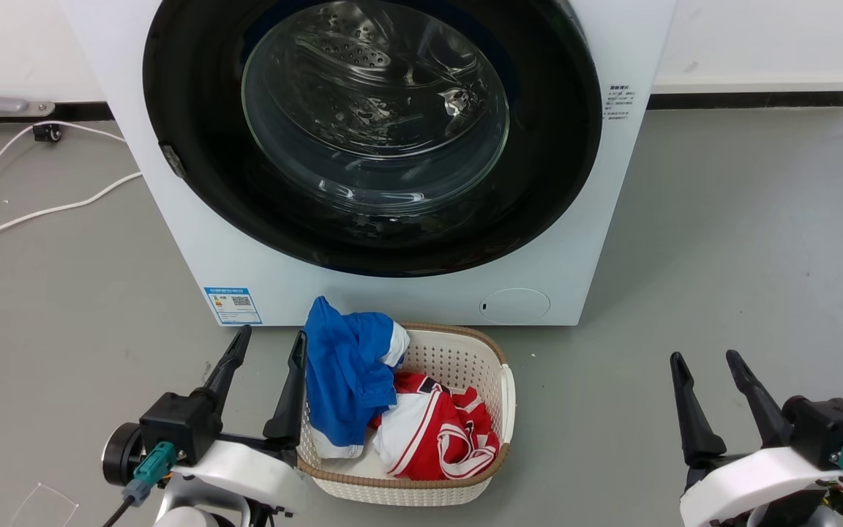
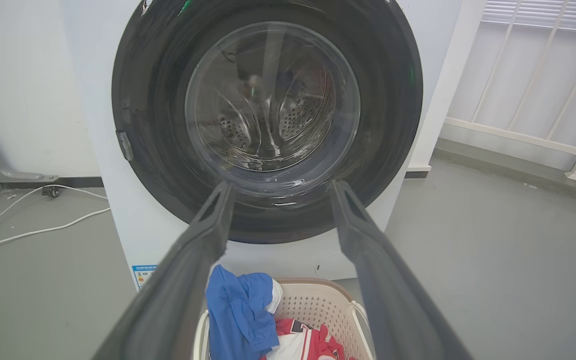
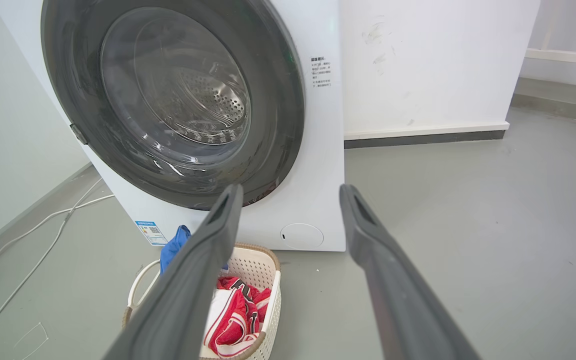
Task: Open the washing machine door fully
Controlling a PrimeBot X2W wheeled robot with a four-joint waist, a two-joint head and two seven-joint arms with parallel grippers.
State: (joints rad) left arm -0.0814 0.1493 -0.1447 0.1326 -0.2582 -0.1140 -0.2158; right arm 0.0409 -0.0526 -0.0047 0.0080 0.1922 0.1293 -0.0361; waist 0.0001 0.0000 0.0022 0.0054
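1. Left pincer (image 1: 271, 333) sits low in the head view. Its two dark fingers are spread apart with nothing between them, and the inner finger is just beside the left rim of the basket (image 1: 507, 388). I cannot tell whether it touches.
2. Right pincer (image 1: 703, 356) is well apart from the basket on its right side, over bare floor. It is likewise spread and empty.
3. Inside the basket, a blue garment (image 1: 345, 373) drapes over the left rim and a red-and-white garment (image 1: 443, 432) fills the middle.
4. Just behind the basket stands the white washer (image 1: 575, 219). Above the basket is the washing machine door (image 1: 372, 132), which looks shut and flush with the washer front, so the opening appears not yet begun.
5. Up and to the left of the basket, a small grey fitting (image 1: 173, 161) sits at the door's edge. I cannot tell whether it is a hinge or a catch.
6. The step in hand is probably the reach.
   - First settle which side of the door swings free.
   - Lift one arm clear of the basket, then hook a fingertip behind the black rim on that side, not on the glass.
   - Pull along the door's arc rather than straight back, so the glossy rim does not slip off the finger.
   - Keep the idle arm and the basket out of the swing path.
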